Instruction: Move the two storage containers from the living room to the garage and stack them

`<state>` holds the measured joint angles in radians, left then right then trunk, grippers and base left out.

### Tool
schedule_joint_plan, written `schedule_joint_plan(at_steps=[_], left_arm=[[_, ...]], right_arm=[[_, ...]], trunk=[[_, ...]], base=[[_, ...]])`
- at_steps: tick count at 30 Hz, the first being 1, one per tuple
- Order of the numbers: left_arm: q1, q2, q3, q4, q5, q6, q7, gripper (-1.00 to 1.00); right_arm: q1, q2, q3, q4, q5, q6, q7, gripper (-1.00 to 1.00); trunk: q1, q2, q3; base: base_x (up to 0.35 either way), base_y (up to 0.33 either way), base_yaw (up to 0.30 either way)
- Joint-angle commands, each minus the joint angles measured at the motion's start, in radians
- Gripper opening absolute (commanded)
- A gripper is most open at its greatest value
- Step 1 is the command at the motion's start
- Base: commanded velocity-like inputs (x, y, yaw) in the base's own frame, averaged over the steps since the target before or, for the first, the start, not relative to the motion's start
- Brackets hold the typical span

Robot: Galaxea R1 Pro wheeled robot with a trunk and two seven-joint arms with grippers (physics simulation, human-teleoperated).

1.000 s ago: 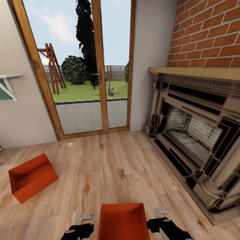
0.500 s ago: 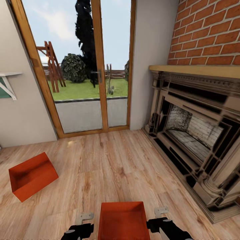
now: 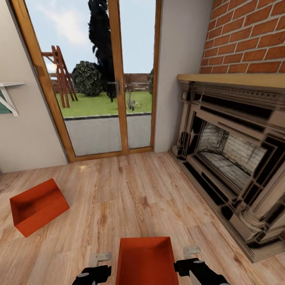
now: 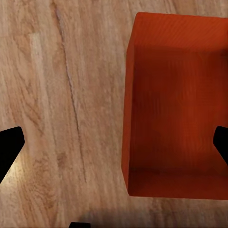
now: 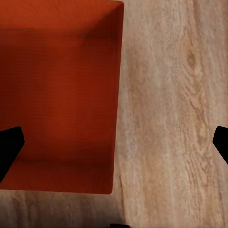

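While both arms sit low at the bottom of the head view, one red-orange storage container (image 3: 145,261) lies open side up on the light wood-plank floor (image 3: 130,194) right between them. Left gripper (image 4: 114,142) has its fingers spread wide, one dark fingertip (image 4: 9,147) over bare planks, the other over the container's inside; it grasps nothing. Right gripper (image 5: 114,142) is likewise spread wide, one fingertip (image 5: 9,149) over the bin's inside, the other over the floor, nothing clamped. From the wrist cameras each gripper straddles one long wall of that container (image 4: 175,109) (image 5: 59,95); contact cannot be told. The second container (image 3: 37,206) rests on the floor well apart, towards the left wall, turned at an angle. Behind it a white wall shelf (image 3: 10,93). Wood-framed glass door (image 3: 95,79) at the far wall, garden outside. Brick fireplace (image 3: 233,158) along the right wall.
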<state>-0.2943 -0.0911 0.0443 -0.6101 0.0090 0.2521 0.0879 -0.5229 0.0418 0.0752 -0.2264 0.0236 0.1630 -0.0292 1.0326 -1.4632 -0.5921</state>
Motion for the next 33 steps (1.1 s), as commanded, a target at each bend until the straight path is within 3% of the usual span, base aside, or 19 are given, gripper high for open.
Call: schedule_joint_plan(at_steps=[1, 33], left_arm=[[0.0, -0.001, 0.003, -0.002, 0.001, 0.006, 0.001, 1.0], [0.0, -0.001, 0.003, -0.002, 0.002, 0.006, 0.0, 1.0]], right_arm=[[0.0, 0.0, 0.008, -0.002, 0.002, 0.007, -0.003, 1.0], [0.0, 0.0, 0.008, -0.002, 0.002, 0.007, -0.003, 1.0]], trunk=[[0.004, -0.008, -0.004], [0.127, -0.232, -0.105]], base=[[0.0, 0.0, 0.0], [0.0, 0.0, 0.0]])
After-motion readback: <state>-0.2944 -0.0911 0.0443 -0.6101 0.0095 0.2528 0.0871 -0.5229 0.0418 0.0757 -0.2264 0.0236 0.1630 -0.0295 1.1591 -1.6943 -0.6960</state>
